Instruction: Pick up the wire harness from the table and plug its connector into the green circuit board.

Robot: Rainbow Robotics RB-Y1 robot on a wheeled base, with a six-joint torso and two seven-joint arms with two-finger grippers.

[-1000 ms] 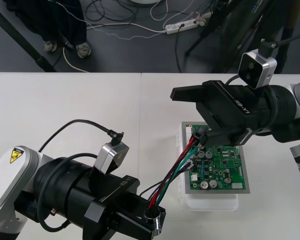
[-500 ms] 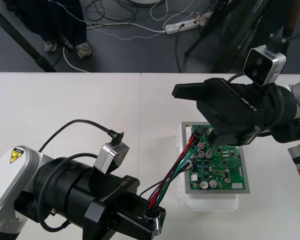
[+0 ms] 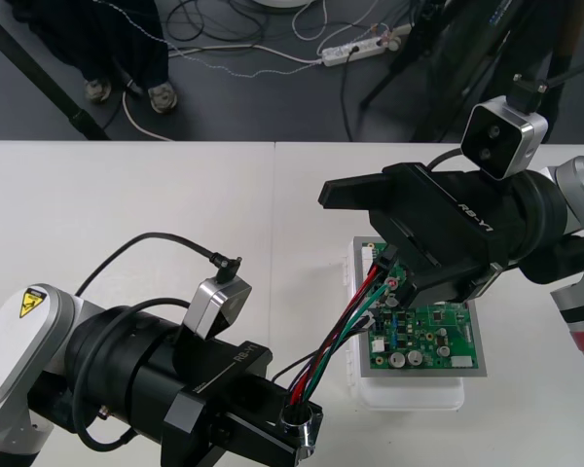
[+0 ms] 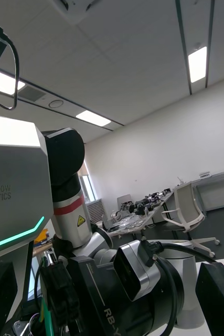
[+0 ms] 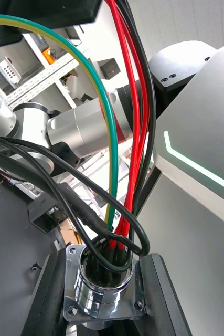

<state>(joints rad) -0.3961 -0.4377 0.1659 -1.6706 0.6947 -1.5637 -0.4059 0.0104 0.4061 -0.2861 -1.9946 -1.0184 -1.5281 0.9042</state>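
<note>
The left gripper (image 3: 300, 428) clamps the wire harness (image 3: 346, 326) by its flanged metal socket (image 5: 102, 281). Red and black wires (image 5: 128, 105) run up to the black plug (image 3: 385, 268) beside the right gripper (image 3: 365, 233), whose fingers are spread apart.

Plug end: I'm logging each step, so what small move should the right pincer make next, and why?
Probably shut the right pincer on the plug: its fingers stand wide apart around it over the board, while the left pincer holds the socket.

Between the left jaws, the socket (image 5: 98, 287) was polished, glossy metal; its wires (image 5: 112, 157) wore smooth, shiny plastic.
</note>
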